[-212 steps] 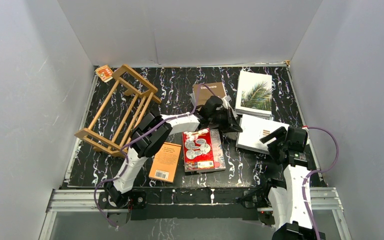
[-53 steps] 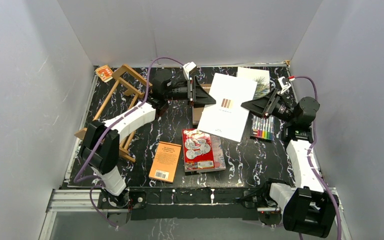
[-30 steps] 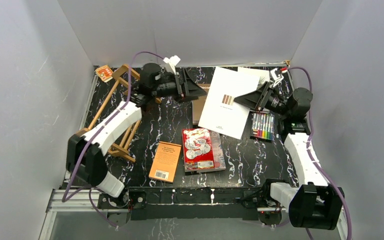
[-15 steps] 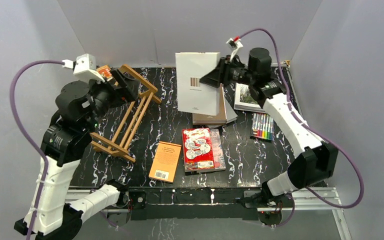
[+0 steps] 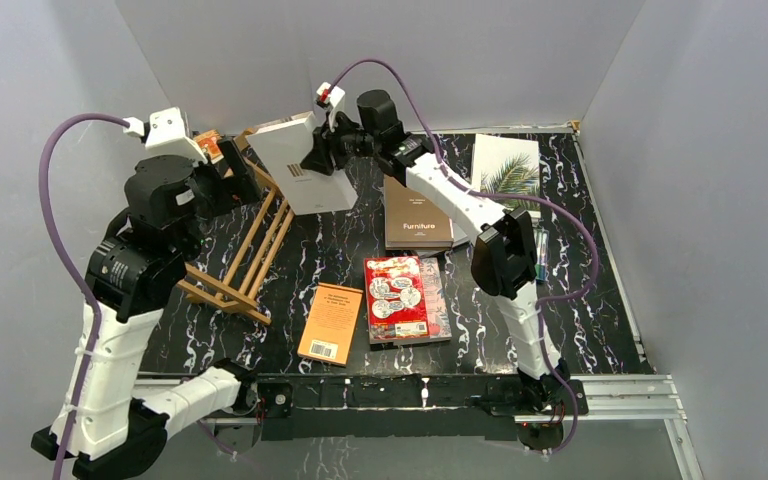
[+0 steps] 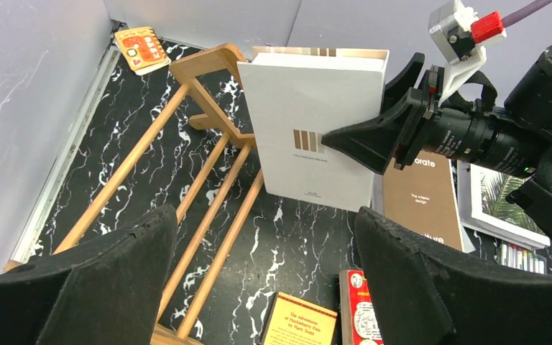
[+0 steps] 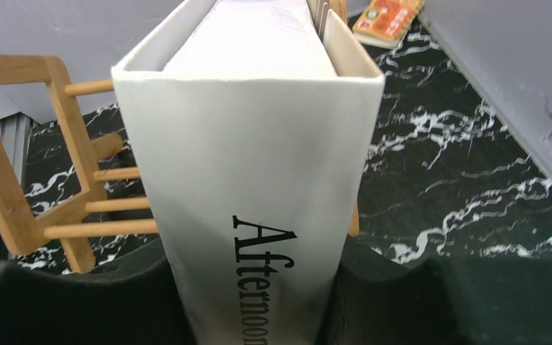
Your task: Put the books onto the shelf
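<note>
From above, my right gripper (image 5: 322, 158) is clamped on the white book (image 5: 300, 175). It holds the book tilted, off the desk (image 5: 580, 300), at the far end of the shelf (image 5: 245, 250). The shelf lies slantwise on the left of the desk. My left gripper (image 5: 228, 182) hangs over the shelf's far half, jaws wide apart and holding nothing. A brown book (image 5: 418, 215) lettered "Furniture" lies mid-desk under my right arm, and the palm-leaf book (image 5: 508, 168) is at the far right. The red illustrated book (image 5: 397, 298) and the orange paperback (image 5: 331, 323) lie side by side near the front.

From my left wrist, my two spread fingers (image 6: 108, 287) frame the shelf's rails. The white book stands upright just beside the shelf's end frame; I cannot tell whether they touch. My right gripper pinches the book's right edge. A small orange card (image 6: 138, 49) lies in the far corner beyond the shelf, and a pack of markers (image 6: 521, 255) lies near the palm-leaf book.

From my right wrist, the white book's spine, lettered "Afternoon", fills the middle and blocks most of what lies beyond. The shelf's frame shows on the left, and a wooden post stands close behind the book on the right.
</note>
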Controlling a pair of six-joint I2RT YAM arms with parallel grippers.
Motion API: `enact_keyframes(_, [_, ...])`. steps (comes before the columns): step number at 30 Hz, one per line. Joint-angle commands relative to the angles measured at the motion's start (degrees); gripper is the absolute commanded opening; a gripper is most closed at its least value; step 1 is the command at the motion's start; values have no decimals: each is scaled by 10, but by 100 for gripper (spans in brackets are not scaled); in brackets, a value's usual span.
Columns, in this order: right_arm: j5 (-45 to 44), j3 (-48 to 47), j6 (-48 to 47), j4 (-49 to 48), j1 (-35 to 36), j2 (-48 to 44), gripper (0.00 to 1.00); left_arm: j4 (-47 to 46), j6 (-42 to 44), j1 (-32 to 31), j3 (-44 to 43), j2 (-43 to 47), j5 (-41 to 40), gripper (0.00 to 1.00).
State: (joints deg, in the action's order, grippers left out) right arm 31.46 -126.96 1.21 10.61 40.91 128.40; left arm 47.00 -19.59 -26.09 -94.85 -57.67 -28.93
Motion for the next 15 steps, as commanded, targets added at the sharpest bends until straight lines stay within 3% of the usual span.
enact_keyframes(1, [0,14,-3,-151,16,-16,35,-3,-14,-2,9,-4,-11,91])
enact_keyframes(9, [-8,119,-2,-265,18,-87,35,-14,-44,-2,31,-17,-4,92])
enact_keyframes(15, [-13,106,-4,-282,19,-56,35,-2,-90,-1,16,-70,-84,93])
